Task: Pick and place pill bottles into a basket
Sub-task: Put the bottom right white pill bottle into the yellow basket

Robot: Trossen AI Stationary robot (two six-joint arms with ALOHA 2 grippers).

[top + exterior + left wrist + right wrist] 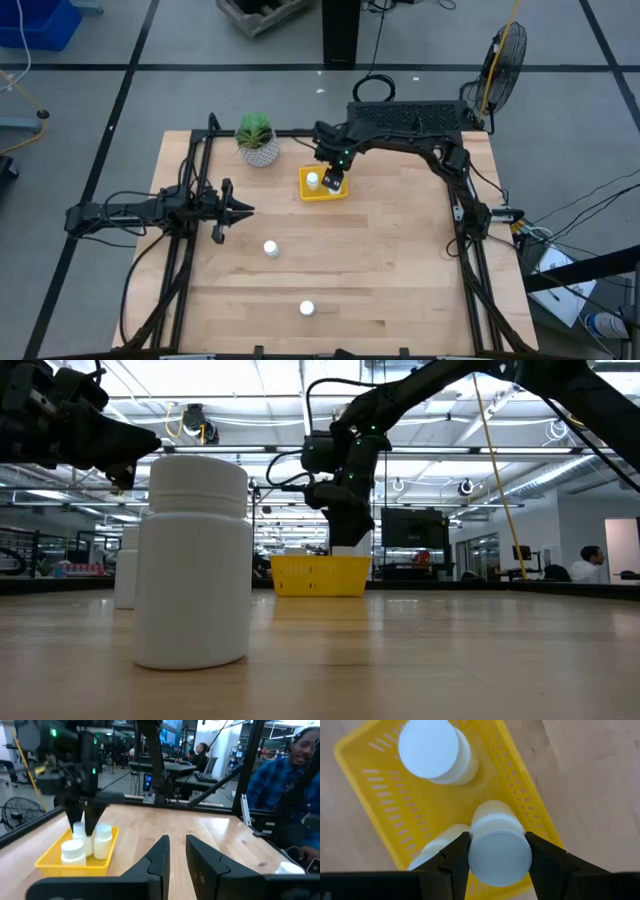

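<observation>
While the placing is underway: the jaws of the right gripper [498, 851] are open around the round cap of a small white cylindrical plastic pill bottle [497, 847], one finger on each side.
Where it is: in the shallow bright yellow slotted plastic basket [335, 193], low inside its walls; whether it is touching the floor cannot be told.
Basket contents: two more white bottles [434, 751] are standing in it, with this one beside them.
Bottles left out: two white bottles [270, 248] are standing well apart on the pale wooden table [400, 270].
Left gripper [240, 210]: it is waiting near the table's left edge, fingers slightly spread, holding nothing.
</observation>
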